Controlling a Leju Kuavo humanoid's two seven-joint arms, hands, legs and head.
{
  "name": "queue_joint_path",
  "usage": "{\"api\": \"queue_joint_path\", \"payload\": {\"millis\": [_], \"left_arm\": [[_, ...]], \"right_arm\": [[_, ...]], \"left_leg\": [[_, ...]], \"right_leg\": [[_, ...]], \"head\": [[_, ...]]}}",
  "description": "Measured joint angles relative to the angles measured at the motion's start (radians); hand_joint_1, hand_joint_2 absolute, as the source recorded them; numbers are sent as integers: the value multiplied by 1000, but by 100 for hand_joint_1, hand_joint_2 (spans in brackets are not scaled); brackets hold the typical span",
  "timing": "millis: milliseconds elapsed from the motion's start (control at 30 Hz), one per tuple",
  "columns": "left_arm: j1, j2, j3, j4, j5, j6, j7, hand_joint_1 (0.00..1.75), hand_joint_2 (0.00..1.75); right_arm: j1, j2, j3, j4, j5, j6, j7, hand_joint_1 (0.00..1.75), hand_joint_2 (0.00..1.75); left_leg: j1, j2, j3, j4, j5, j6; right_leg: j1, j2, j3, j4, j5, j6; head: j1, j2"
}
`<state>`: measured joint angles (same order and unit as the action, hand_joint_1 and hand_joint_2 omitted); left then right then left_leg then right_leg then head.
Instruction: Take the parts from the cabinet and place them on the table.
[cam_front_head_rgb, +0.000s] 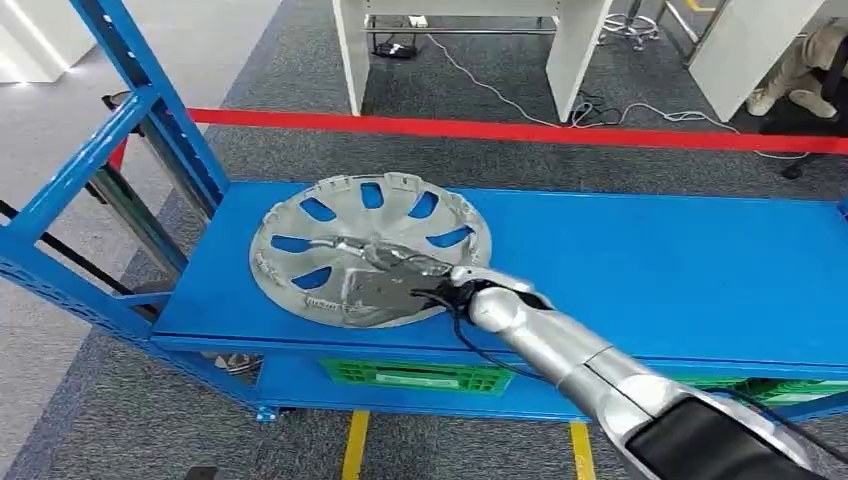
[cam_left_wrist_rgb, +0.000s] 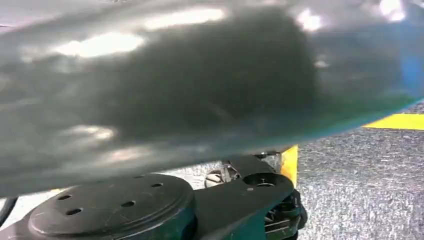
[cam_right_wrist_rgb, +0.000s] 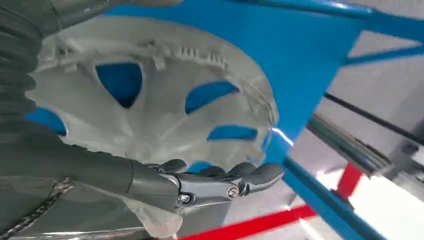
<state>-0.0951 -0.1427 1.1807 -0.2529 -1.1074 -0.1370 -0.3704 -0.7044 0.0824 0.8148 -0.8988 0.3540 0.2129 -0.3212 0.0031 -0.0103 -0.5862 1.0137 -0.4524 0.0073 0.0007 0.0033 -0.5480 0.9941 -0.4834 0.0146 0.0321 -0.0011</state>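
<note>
At far left we see the blue frame (cam_front_head_rgb: 95, 160) of the cabinet, its uprights rising from the blue shelf (cam_front_head_rgb: 650, 270) that runs across the head view. Toward the left part of that shelf lies the task's part, a grey wheel cover (cam_front_head_rgb: 370, 245), round, with slots cut around its face through which the blue shows. It looks to lie flat on the shelf, its near edge close to the front lip.

Moving right, our right hand (cam_front_head_rgb: 385, 275) lies over the cover's near half. In the right wrist view the hand (cam_right_wrist_rgb: 200, 185) has its fingers (cam_right_wrist_rgb: 250, 175) stretched out nearly straight over the cover; we judge it not a hold. We cannot tell the state of our left hand.

We judge the cover light, thin and somewhat flexible, smooth and apt to slip; its rim tabs look breakable. A slot edge or spoke near the rim offers the surest purchase. Below the shelf sits a green crate (cam_front_head_rgb: 415, 375).
</note>
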Motion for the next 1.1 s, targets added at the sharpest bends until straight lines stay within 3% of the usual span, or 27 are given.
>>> {"api": "queue_joint_path", "payload": {"millis": [300, 667, 1100], "left_arm": [[1, 0, 0, 0, -1, 0, 0, 0, 0], [2, 0, 3, 0, 2, -3, -8, 0, 0], [3, -1, 10, 0, 8, -4, -10, 0, 0]], "right_arm": [[1, 6, 37, 51, 0, -19, -7, 0, 175], [30, 22, 32, 71, 25, -121, 24, 0, 175], [73, 59, 0, 75, 204, -162, 76, 0, 175]], "left_leg": [[0, 0, 0, 0, 0, 0], [0, 0, 0, 0, 0, 0], [0, 0, 0, 0, 0, 0]], "right_leg": [[0, 0, 0, 0, 0, 0], [0, 0, 0, 0, 0, 0], [0, 0, 0, 0, 0, 0]], "head": [[0, 0], [0, 0], [0, 0]]}}
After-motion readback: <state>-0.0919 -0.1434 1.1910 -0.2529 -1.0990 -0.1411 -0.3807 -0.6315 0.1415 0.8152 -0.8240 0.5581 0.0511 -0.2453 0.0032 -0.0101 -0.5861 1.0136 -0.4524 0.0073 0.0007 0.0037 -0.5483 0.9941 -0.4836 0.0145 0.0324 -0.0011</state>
